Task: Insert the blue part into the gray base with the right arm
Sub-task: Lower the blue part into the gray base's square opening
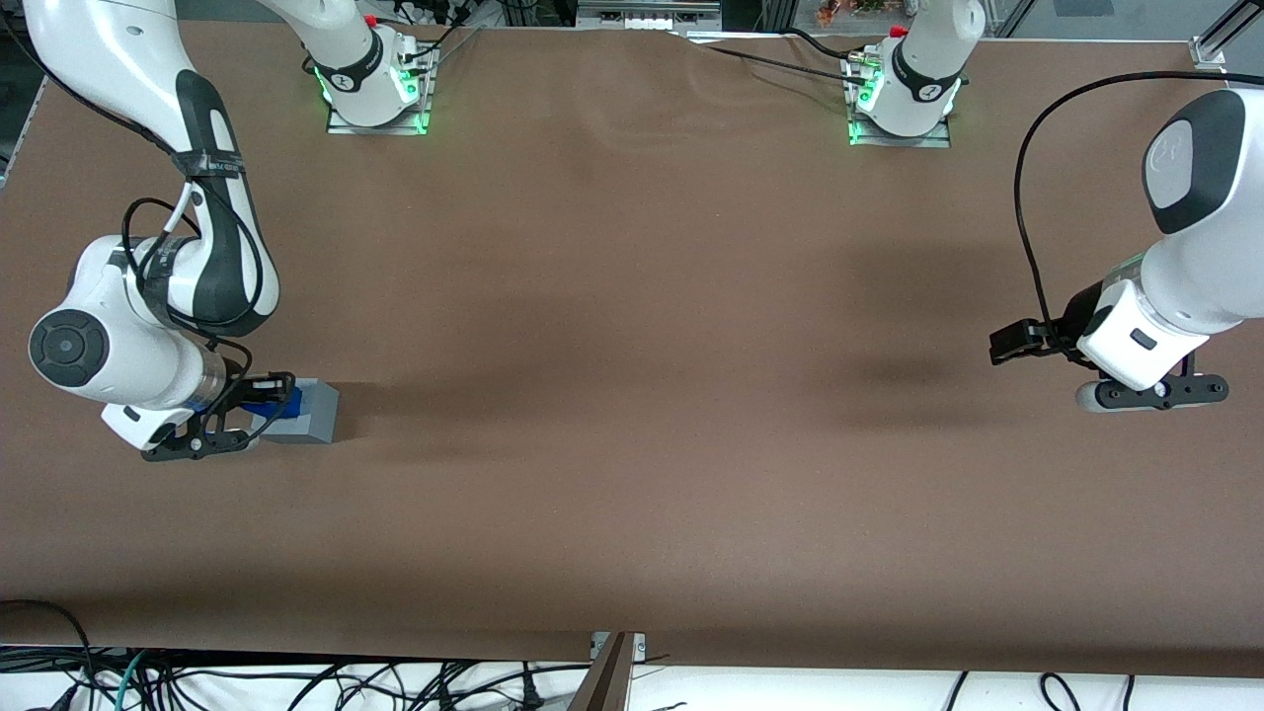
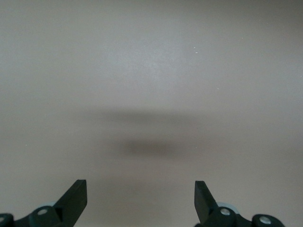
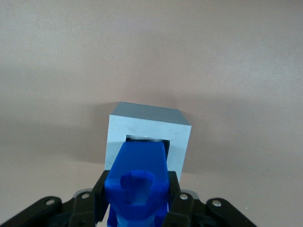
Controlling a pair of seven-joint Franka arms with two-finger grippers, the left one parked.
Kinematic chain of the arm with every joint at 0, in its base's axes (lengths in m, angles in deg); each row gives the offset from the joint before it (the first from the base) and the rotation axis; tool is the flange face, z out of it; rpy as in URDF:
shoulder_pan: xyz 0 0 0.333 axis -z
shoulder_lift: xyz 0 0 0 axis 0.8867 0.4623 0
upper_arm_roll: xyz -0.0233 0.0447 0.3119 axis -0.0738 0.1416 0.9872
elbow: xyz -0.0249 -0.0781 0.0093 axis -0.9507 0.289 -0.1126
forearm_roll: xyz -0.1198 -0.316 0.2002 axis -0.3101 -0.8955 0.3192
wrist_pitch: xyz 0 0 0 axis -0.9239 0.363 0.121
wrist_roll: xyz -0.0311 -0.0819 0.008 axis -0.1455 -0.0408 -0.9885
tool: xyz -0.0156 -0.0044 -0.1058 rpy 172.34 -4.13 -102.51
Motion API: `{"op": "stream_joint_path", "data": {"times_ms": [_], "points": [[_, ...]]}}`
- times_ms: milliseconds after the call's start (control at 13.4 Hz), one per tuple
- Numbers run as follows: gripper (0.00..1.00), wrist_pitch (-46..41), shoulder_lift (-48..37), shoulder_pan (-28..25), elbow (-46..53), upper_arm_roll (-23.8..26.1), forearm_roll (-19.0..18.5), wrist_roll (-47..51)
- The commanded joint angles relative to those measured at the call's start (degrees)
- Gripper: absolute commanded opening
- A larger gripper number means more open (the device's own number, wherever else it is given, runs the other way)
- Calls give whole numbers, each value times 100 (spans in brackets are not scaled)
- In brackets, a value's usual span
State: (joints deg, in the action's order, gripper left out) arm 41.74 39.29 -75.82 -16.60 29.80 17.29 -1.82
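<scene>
The right arm's gripper [image 3: 137,208] is clamping the blue part [image 3: 138,182] and holding it tilted over the gray base [image 3: 149,132] on the table [image 1: 632,444], its tip entering the square recess; next, I judge, straightening and pressing down.

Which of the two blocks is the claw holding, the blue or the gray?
The blue part. The gripper is shut on it, at the square recess of the gray base, which stands on the table, ungripped.
</scene>
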Motion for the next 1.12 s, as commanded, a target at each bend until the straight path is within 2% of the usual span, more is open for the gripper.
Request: {"op": "stream_joint_path", "data": {"times_ms": [0,897,1047], "points": [[23,-27,-162,53,-157,25,82,-73],[23,-10,-145,70,-122,25,91,67],[23,26,-127,62,-122,25,240,94]]}}
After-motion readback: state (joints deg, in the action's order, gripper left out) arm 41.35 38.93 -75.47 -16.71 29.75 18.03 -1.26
